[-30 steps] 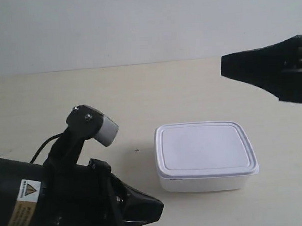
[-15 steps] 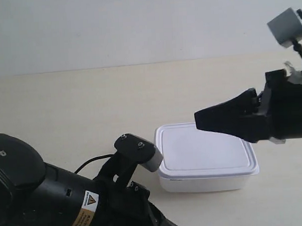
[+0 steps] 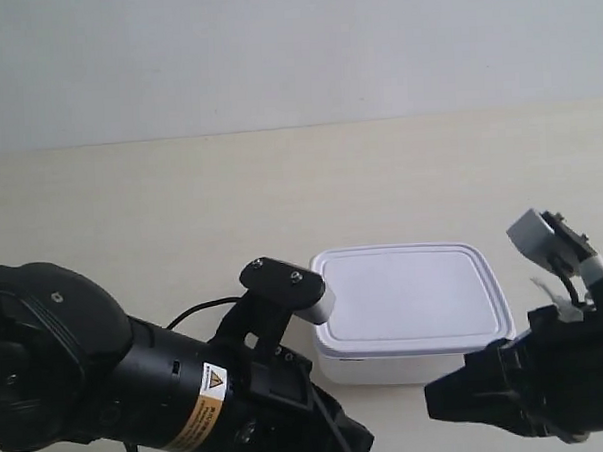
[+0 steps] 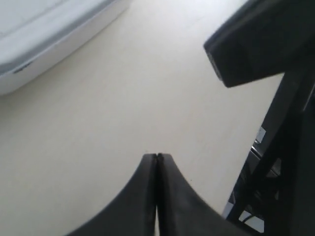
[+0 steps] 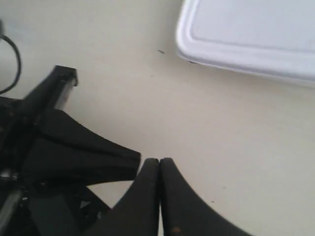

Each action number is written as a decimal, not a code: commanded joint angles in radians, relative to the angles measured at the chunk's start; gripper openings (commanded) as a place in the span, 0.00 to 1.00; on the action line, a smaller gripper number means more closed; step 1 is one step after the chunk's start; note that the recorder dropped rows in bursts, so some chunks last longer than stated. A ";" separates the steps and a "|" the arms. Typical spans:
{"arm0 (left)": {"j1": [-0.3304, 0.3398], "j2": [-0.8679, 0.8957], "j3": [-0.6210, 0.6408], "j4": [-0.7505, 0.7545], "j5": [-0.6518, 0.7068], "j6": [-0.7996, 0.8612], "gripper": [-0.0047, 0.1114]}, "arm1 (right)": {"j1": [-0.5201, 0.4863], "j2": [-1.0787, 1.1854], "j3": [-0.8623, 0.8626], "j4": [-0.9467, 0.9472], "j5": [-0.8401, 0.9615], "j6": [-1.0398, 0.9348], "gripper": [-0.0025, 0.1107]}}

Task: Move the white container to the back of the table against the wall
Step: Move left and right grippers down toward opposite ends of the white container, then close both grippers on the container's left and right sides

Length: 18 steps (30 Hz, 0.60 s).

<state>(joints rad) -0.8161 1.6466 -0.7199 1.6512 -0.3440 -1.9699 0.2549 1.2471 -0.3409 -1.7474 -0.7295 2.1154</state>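
Observation:
The white container (image 3: 410,306) rests lidded on the table (image 3: 180,191), well short of the wall (image 3: 274,57). My left gripper (image 4: 157,156) is shut and empty, low over bare table off the container's (image 4: 44,34) near left corner. In the exterior view it is the black tip (image 3: 363,445) of the arm at the left. My right gripper (image 5: 159,160) is also shut and empty, just in front of the container's (image 5: 256,29) near side. It shows as the black wedge (image 3: 434,400) at the exterior view's lower right. Neither gripper touches the box.
The two gripper tips sit close together in front of the container; the right one (image 4: 251,44) looms in the left wrist view, and the left one (image 5: 98,157) in the right wrist view. A black cable (image 3: 200,312) loops off the left arm.
The right arm dropped from above the container to the table in front of its near right side. The left arm pushed further right, toward the container's near left corner.

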 commanded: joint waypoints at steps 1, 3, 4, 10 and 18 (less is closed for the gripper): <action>-0.006 0.028 -0.020 -0.010 0.073 0.004 0.04 | 0.001 0.004 0.058 0.003 0.091 -0.021 0.02; -0.006 0.042 -0.027 -0.008 0.111 0.004 0.04 | 0.001 0.004 0.075 0.003 0.139 -0.023 0.02; -0.006 0.052 -0.031 -0.008 0.128 0.004 0.04 | 0.001 0.004 0.079 0.003 0.164 -0.023 0.02; -0.006 0.100 -0.079 -0.006 0.172 0.004 0.04 | 0.001 0.021 0.085 0.003 0.265 -0.026 0.02; -0.006 0.170 -0.145 -0.010 0.177 0.000 0.04 | 0.001 0.081 0.081 0.003 0.338 -0.026 0.02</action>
<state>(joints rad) -0.8178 1.7995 -0.8435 1.6489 -0.1824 -1.9699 0.2549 1.3130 -0.2620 -1.7452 -0.4133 2.1001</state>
